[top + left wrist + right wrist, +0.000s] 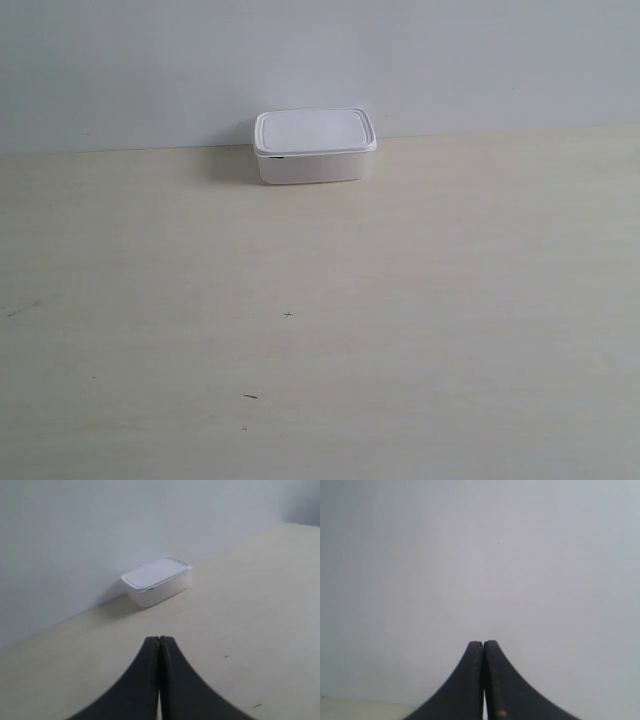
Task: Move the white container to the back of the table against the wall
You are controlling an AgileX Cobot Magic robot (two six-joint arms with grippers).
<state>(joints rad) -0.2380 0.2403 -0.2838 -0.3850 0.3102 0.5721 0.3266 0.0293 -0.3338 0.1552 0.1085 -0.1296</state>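
Note:
The white container [314,146] with its lid on stands at the back of the beige table [320,330], right at the foot of the pale wall [320,60]. The left wrist view shows the same white container [156,580] against the wall [75,540], well ahead of my left gripper [159,640], which is shut and holds nothing. My right gripper [483,644] is also shut and empty, facing the bare wall [485,555]; only a sliver of table [355,708] shows there. Neither arm appears in the exterior view.
A few tiny dark specks [289,315] mark the table in front of the container. Bare wood-grain surface spreads to both sides and toward the near edge.

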